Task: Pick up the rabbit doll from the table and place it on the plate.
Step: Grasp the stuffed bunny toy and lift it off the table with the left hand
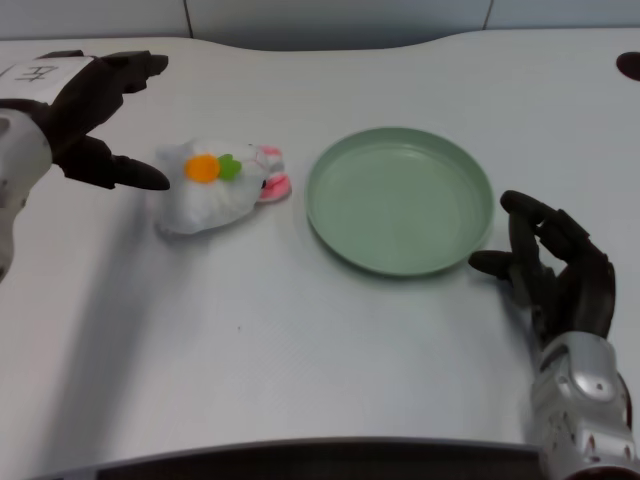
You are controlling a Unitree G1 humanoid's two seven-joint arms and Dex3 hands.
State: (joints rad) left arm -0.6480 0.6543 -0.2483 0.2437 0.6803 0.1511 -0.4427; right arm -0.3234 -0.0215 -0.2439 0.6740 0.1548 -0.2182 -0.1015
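Fingers of my left hand [85,120] are spread wide, holding nothing, just at nine o'clock of the rabbit doll [218,185] so they can close round it. It lies on the table [300,350], at nine o'clock of the plate [400,200].

White table [300,350], pale panelled wall [330,15] behind, soft even light

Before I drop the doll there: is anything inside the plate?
Nothing shows inside the plate; its whole green floor is in view and bare. The doll lies on the table to its left, apart from it. What lies under the plate is hidden.
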